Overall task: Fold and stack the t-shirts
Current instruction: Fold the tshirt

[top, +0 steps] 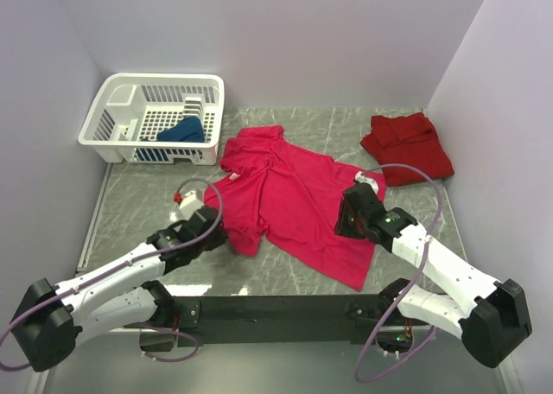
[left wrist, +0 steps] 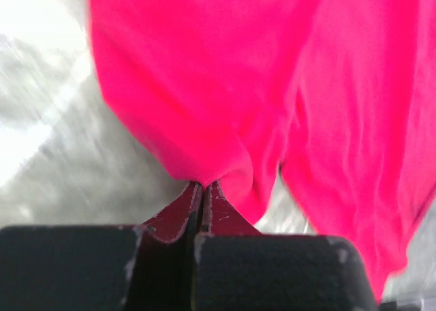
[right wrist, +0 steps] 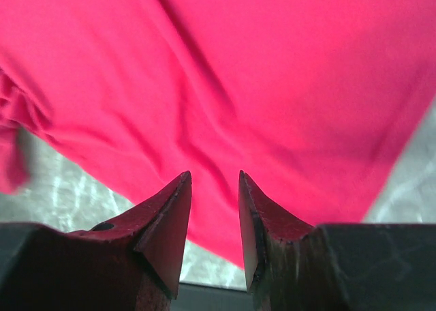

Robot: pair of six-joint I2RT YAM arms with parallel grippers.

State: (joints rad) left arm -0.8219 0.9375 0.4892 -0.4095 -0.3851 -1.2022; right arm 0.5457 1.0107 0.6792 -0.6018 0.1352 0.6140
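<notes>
A magenta t-shirt (top: 294, 195) lies spread and rumpled across the middle of the table. My left gripper (top: 226, 237) is at its lower left edge. In the left wrist view the left gripper (left wrist: 204, 185) is shut, with a bunched fold of the magenta t-shirt (left wrist: 204, 72) pinched at its tips. My right gripper (top: 344, 217) hovers over the shirt's right side. In the right wrist view the right gripper (right wrist: 214, 178) stands open above the cloth (right wrist: 225, 72) with nothing between its fingers. A darker red t-shirt (top: 406, 143) lies folded at the back right. A dark blue t-shirt (top: 183, 131) sits in the basket.
The white lattice basket (top: 155, 83) stands at the back left corner. White walls close in the left, back and right of the grey marbled tabletop (top: 138, 204). A dark bar carrying the arm bases runs along the near edge.
</notes>
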